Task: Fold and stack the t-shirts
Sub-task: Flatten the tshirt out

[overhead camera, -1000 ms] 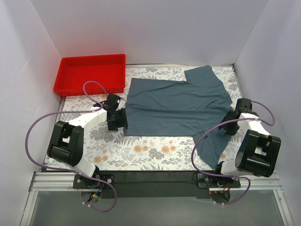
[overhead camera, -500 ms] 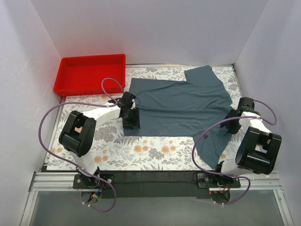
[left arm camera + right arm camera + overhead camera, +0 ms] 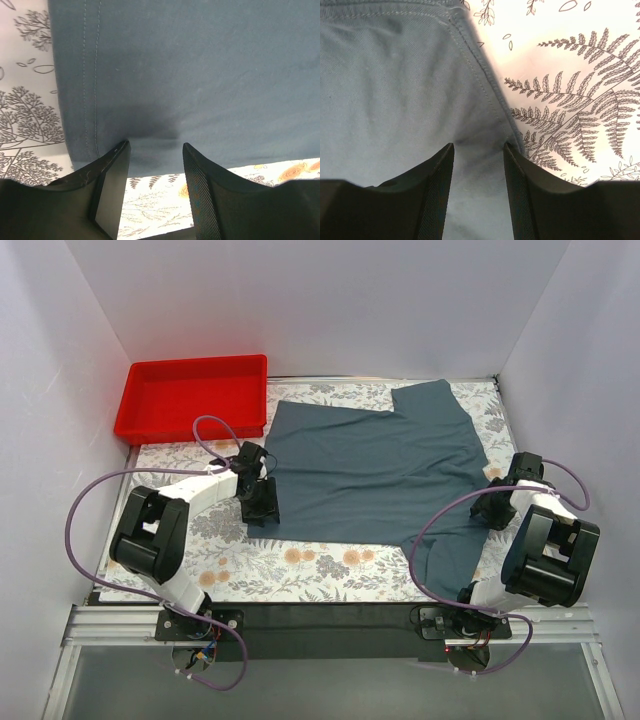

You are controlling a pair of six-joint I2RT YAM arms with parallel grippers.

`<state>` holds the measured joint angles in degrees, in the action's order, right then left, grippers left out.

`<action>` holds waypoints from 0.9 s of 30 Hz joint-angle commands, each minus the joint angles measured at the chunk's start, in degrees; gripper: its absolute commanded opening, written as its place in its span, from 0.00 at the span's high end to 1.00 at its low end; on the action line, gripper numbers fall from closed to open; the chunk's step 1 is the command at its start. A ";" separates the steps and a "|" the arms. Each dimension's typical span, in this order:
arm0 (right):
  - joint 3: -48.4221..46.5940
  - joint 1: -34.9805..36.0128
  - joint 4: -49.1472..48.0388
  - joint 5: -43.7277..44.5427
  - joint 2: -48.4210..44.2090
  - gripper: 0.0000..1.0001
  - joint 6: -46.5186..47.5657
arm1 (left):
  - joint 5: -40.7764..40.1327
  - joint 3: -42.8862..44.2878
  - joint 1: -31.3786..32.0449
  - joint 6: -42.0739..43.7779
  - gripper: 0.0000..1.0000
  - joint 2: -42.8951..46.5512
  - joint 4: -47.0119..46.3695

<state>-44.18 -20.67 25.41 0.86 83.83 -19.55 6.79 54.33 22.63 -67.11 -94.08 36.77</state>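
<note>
One empty red bin (image 3: 190, 397) beside the t-shirt (image 3: 375, 470), both hands (image 3: 262, 502) (image 3: 493, 508) open at its edges

T-shirt (image 3: 375, 470): soft matt knit cloth, slate blue-grey, stitched hem, faint creases. Table cover (image 3: 300, 565): smooth, printed with ferns and flowers, slight sheen. Bin (image 3: 192, 397): glossy red plastic. Left gripper (image 3: 152, 150) fingers (image 3: 112, 185): matt black plastic, finely textured inner pads.

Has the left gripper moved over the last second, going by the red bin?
Yes. The left gripper swung right, away from the red bin, then came part of the way back left, and the t-shirt edge it sits on shifted with it.
</note>
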 commanded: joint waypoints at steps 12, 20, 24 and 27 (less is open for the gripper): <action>-2.13 -0.34 2.45 3.09 1.32 0.56 1.89 | -3.80 6.92 -1.19 5.59 0.46 -5.58 0.93; -9.15 -0.17 2.90 -3.58 -3.32 0.55 2.76 | -0.46 9.74 -1.19 4.01 0.39 1.00 1.81; -11.36 0.10 -1.92 -11.47 -3.33 0.55 0.75 | -0.89 12.47 -1.19 3.13 0.37 3.20 0.84; -13.11 1.41 -5.18 -15.87 -0.88 0.55 -1.01 | -0.99 13.35 -1.19 2.78 0.36 3.29 0.32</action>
<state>-54.24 -20.21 25.02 -7.60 81.47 -18.57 6.42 65.54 21.80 -63.59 -93.91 38.13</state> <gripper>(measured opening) 0.448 0.634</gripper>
